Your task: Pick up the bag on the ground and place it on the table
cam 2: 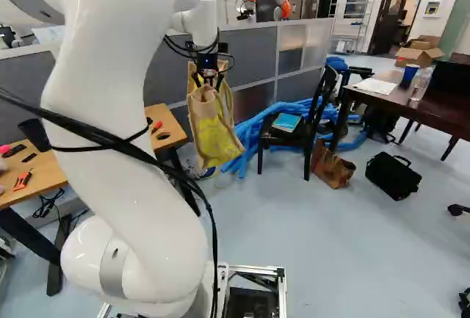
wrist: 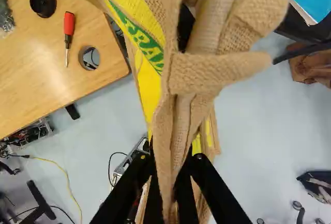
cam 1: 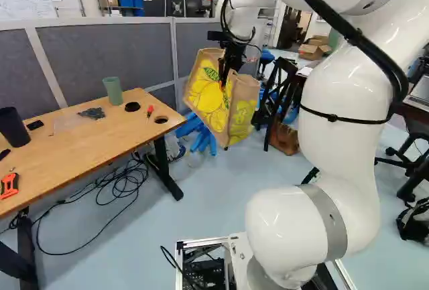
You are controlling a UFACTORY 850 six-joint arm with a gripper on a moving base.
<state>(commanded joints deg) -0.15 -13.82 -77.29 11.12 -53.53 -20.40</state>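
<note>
Burlap bag [cam 1: 209, 101] hangs near the table [cam 1: 80, 148]; cup [cam 1: 112, 92] (green), screwdriver [wrist: 69, 25] on top.

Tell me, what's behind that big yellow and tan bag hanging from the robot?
Past the bag's edges, blue tubes show, with a grey partition beyond. Whatever lies straight behind the cloth is covered, so I can't tell.

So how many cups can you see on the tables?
3. The green cup and black cup stand on the wooden table, the blue cup on the dark table. More could be hidden behind the arm.
</note>
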